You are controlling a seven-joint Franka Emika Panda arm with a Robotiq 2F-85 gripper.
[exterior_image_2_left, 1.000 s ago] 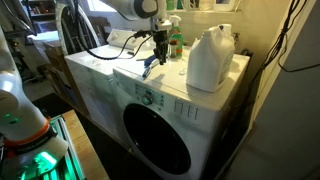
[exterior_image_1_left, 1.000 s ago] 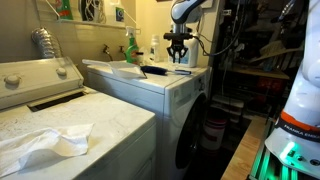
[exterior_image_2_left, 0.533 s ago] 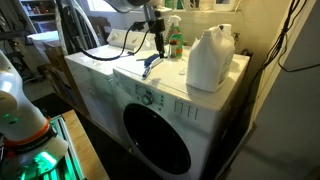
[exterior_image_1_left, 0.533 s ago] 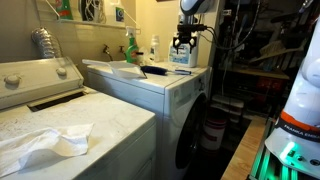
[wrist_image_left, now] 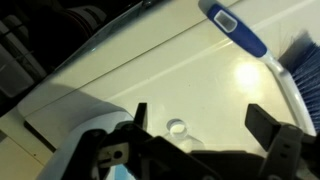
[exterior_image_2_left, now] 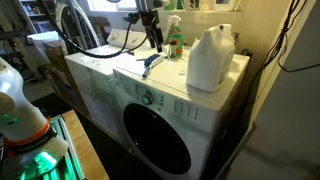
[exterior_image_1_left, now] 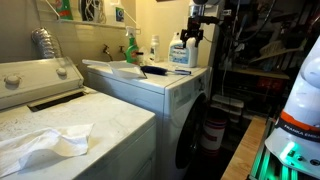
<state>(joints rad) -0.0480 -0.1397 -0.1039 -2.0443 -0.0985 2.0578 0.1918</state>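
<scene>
Laundry room, seen left to right: the gripper (exterior_image_2_left: 153,40) hangs high over the white washing machine (exterior_image_2_left: 165,76), having climbed in the last second from just above the blue-handled brush (exterior_image_2_left: 150,64); its jaws stand spread and empty, so the brush remains ungrasped, lying flat on the machine's top. In both exterior views the gap between jaws and brush has widened, which reads as a pull-back from the brush rather than a pick; nothing has left the machine. In the wrist view the gripper (wrist_image_left: 203,118) frames only bare white panel and the top of a small bottle; the brush (wrist_image_left: 238,32) lies up and to the right, outside the jaws and well below them. Further right stand a green spray bottle (exterior_image_2_left: 176,45) and a white jug (exterior_image_2_left: 210,58).
</scene>
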